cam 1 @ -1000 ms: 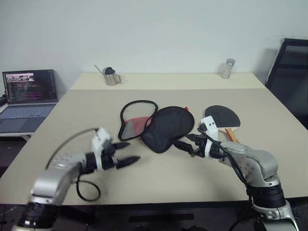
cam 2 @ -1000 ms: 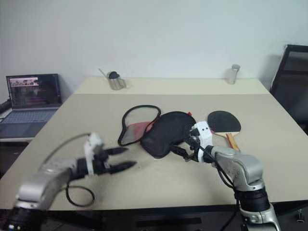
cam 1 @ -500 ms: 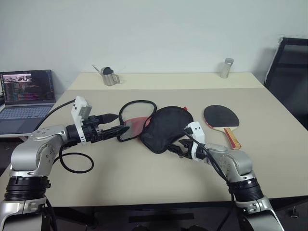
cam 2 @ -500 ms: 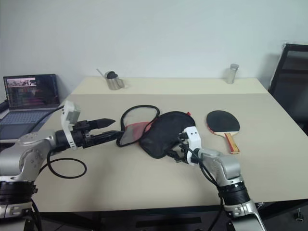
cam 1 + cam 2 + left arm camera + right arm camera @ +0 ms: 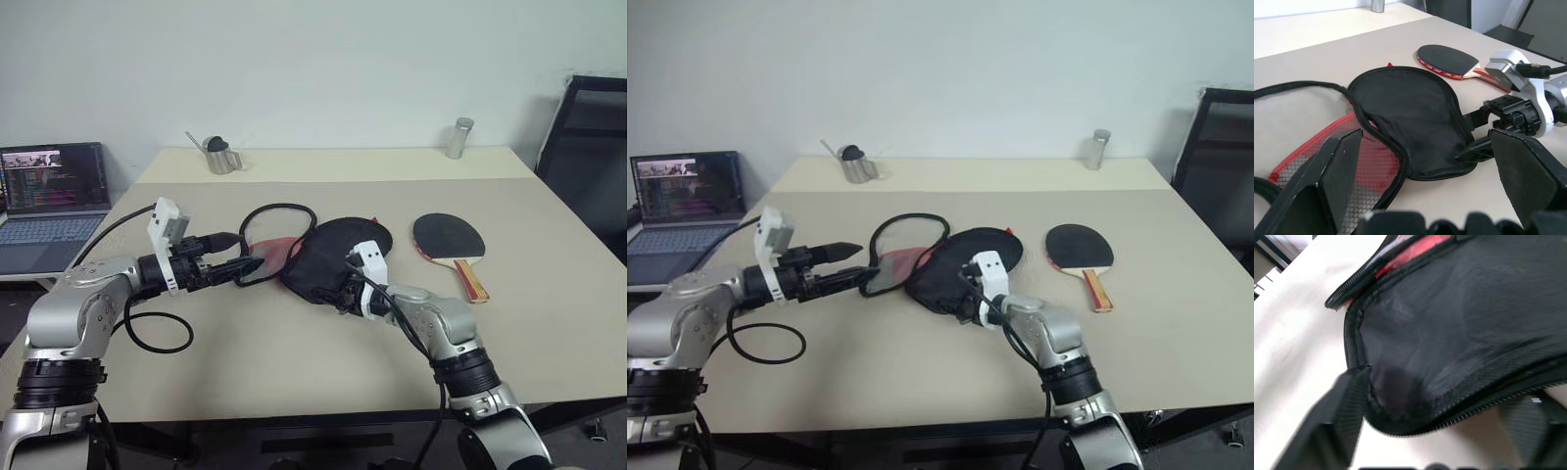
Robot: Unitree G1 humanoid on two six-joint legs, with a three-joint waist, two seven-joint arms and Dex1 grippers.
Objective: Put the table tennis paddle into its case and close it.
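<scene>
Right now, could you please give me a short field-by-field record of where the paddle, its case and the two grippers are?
paddle: table tennis paddle flat on the table, black face up, outside the case, to its right
case: case unzipped, black flap folded over, red lining showing on its left
left gripper: left gripper open, level, tips by the case's left edge
right gripper: right gripper fingers either side of the flap's near rim, grip unclear
task state: paddle not yet inserted

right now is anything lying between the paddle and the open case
Nothing visible does. The black-faced, wood-handled paddle lies on bare tan table beside the unzipped black fabric case; the right pincer is at the case's near edge.
</scene>
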